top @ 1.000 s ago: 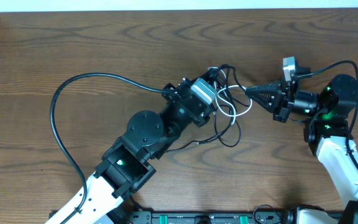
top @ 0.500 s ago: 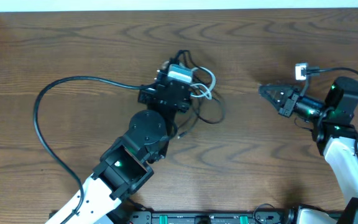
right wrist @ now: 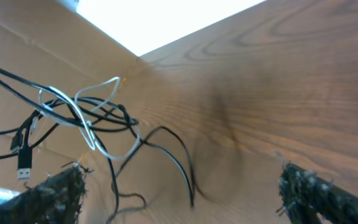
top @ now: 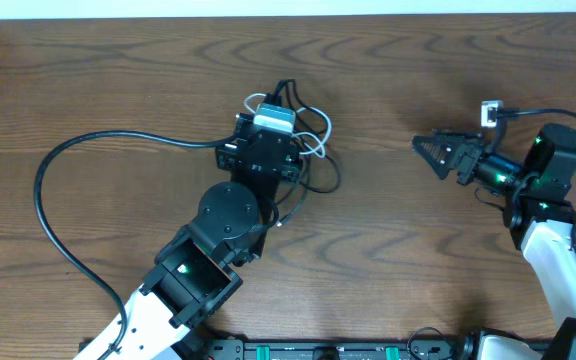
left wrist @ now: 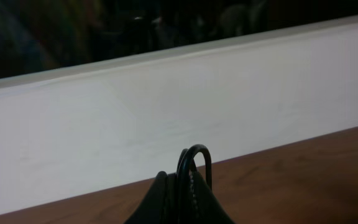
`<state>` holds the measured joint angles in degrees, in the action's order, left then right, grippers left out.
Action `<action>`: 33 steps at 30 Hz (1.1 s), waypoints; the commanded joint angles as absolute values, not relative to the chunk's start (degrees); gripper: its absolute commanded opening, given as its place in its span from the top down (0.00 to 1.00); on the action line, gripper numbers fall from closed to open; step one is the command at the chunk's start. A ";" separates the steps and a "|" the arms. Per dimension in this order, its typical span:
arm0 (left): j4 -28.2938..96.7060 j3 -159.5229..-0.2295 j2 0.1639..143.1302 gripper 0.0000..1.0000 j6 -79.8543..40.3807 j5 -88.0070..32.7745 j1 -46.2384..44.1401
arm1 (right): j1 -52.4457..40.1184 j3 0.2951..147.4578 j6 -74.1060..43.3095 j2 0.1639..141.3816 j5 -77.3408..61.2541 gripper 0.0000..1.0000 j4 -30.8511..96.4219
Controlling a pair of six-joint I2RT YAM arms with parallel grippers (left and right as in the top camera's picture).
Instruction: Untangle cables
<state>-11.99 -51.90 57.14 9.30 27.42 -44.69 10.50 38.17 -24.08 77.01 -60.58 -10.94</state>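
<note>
The left gripper (top: 274, 102) has carried the cables (right wrist: 86, 118) farther left above the surface (top: 448, 60), clamped on them; the right gripper (top: 424, 150) hangs with fingers apart.

Overhead top-down — right wrist low, shares cables (right wrist: 82, 121).

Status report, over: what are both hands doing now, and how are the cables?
Left hand shut on cables. Right hand open, empty, apart from them. Black and white cords tangled together. Nothing between right hand and bundle.
</note>
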 commanded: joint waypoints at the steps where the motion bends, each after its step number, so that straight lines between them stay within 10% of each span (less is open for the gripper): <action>1: -14.24 -53.39 57.32 0.93 4.78 22.81 -44.45 | 8.05 38.13 -27.18 77.28 -60.73 0.01 -13.23; 20: -21.43 -53.39 61.10 0.92 -0.56 9.19 -44.45 | -9.50 38.13 -44.10 77.28 -40.77 0.01 -26.13; 33: -20.67 -53.39 58.02 0.92 1.85 7.51 -44.45 | -9.58 38.13 -44.10 77.28 9.06 0.02 5.32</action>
<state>-20.16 -51.90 60.53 0.16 8.43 -44.69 -10.33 38.06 -44.03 77.10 -10.17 2.50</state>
